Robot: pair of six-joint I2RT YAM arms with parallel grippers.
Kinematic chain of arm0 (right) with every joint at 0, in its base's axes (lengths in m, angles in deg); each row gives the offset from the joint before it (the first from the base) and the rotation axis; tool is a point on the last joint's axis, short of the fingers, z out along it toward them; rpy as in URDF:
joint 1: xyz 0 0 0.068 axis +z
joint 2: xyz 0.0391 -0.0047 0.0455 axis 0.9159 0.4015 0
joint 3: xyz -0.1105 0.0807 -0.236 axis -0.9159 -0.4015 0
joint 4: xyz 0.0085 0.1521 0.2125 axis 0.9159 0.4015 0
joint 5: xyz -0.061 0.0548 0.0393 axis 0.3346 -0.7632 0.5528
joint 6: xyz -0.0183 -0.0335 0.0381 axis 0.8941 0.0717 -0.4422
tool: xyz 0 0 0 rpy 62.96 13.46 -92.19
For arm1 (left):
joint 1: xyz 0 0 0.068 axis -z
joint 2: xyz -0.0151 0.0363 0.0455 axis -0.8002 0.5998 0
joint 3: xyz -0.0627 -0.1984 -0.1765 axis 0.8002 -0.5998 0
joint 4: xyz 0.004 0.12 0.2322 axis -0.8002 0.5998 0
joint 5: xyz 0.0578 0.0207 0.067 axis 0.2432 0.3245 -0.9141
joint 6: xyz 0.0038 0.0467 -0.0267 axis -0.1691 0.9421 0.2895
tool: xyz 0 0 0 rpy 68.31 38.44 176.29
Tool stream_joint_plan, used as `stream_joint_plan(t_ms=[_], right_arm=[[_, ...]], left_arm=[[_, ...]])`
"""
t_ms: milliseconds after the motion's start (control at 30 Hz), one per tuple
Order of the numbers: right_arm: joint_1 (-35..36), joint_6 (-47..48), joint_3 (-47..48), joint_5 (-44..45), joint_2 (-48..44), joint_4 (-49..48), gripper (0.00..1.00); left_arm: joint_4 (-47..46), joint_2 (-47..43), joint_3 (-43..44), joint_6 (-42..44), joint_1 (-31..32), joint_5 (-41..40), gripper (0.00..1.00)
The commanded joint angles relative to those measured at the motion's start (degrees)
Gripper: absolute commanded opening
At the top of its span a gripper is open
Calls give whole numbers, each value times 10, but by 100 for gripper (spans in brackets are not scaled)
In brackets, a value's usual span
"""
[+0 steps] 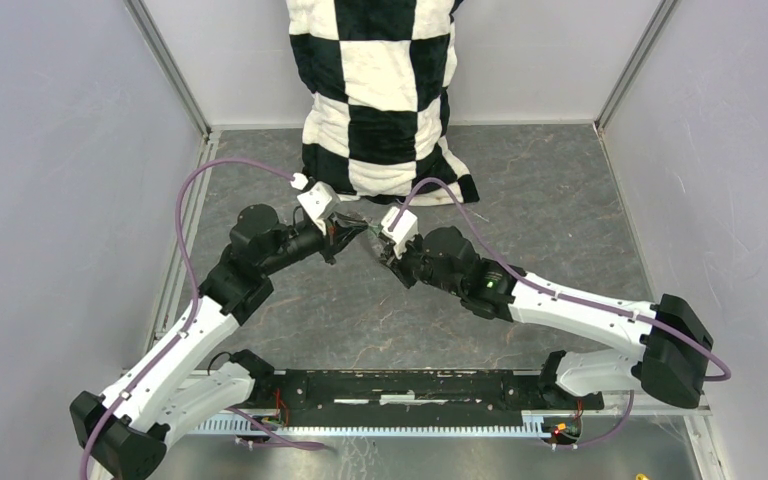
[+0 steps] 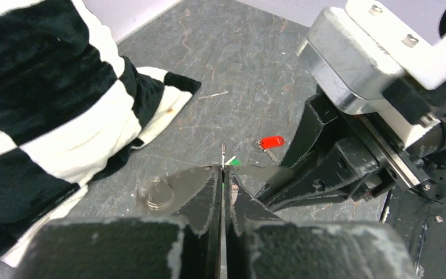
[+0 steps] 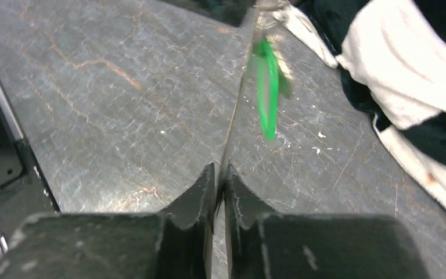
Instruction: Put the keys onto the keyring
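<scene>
Nearest to my right wrist are my right jaws (image 3: pixel 220 174), closed almost fully, with only a thin slit between them. In this slit sits the wire of the keyring (image 3: pixel 238 99), so they grip it. The wire runs straight away from the tips, above the worktop (image 3: pixel 122 104). Further along it is the green key (image 3: pixel 266 87), blurred and just beside the wire. Whether it is threaded on the wire or only touches it, I cannot tell. Beyond it, on the far right, lies the checkered cloth (image 3: pixel 412 70).

At my left wrist, my left jaws (image 2: pixel 225 170) are pressed together with no gap. A short thin metal piece stands out from between the tips, and a small green bit shows just beside it. What this piece is, I cannot tell. Just beyond, the right jaws come in from the right and nearly meet the left ones. To the left of the tips a small metal ring (image 2: pixel 157 193) hangs at the end of the held keyring, above the worktop, near the edge of the cloth. Further away the red key (image 2: pixel 271 142) lies flat on the worktop, apart from both jaws.
</scene>
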Motion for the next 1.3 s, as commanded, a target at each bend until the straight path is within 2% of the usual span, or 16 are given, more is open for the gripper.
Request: stream_joint_plan(t_ms=[0,67,100,167,200,333,500,600,767,833,933,1100,1200,1267], right_arm=[[0,-30,15,-8,-9,-52,7],[-5,-49,8,-32,-17,-60,3],[-9,-66,1,-57,-24,-69,2],[-23,-110,-15,-93,-41,-89,0],[-35,-136,-23,-115,-49,-98,0],[-91,-214,-34,-205,-66,-108,0],[-119,-242,29,-278,-55,-44,0],[-135,-266,55,-311,-54,-24,0],[-165,-321,102,-377,-30,16,1],[-176,-338,123,-413,-16,31,2],[-189,-348,135,-434,-11,62,2],[-198,-362,137,-457,-10,61,3],[-199,-372,132,-466,-9,58,3],[-199,-389,123,-473,-9,42,3]], left_arm=[[-33,-17,9,-24,0,4,14],[-28,-16,15,-5,0,-1,51],[-15,-15,21,14,0,-2,78],[11,-18,32,44,0,-4,92],[24,-23,35,71,0,-5,95],[89,-70,30,190,0,31,99],[166,-149,-15,426,0,109,100],[168,-191,-42,506,0,151,100],[188,-234,-78,641,0,285,100],[236,-236,-85,767,1,298,100],[267,-229,-90,888,0,294,100],[225,-232,-133,1055,0,280,97],[118,-248,-186,1087,1,276,95],[92,-249,-203,1109,1,283,94]])
